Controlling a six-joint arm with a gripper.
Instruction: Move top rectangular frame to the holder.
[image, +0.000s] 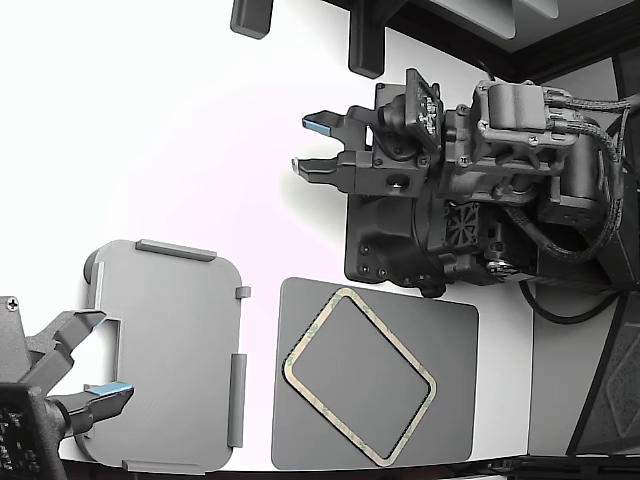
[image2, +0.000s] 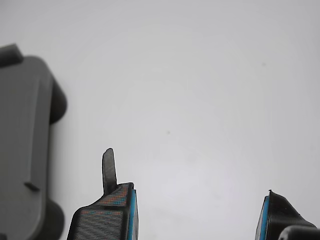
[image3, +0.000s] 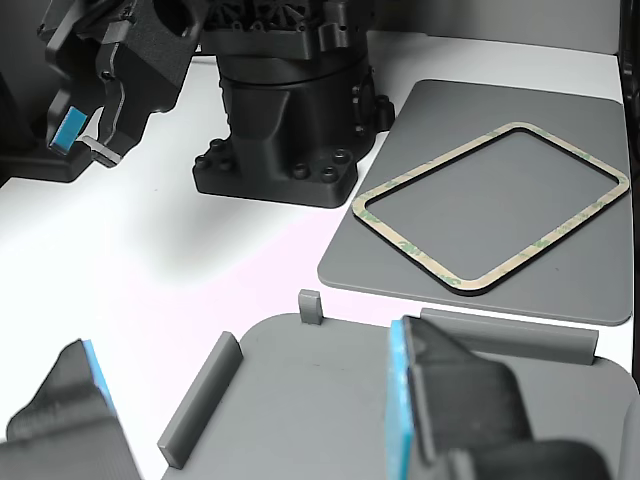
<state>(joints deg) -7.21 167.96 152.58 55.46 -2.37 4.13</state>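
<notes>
Spread empty fingers (image2: 117, 200) over bare table (image2: 200, 100), holder (image2: 20, 150) beside, frame (image: 360, 375) well apart on mat (image: 450, 340)

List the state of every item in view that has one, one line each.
Thin beige-tan rectangular frame: lying flat on the mat, untouched.
Dark grey flat mat: flat on the table, carrying the frame.
Light grey plastic holder tray: empty.
Gripper: open, holding nothing, over bare table beside the holder.
Second gripper: open over the holder, empty.
</notes>
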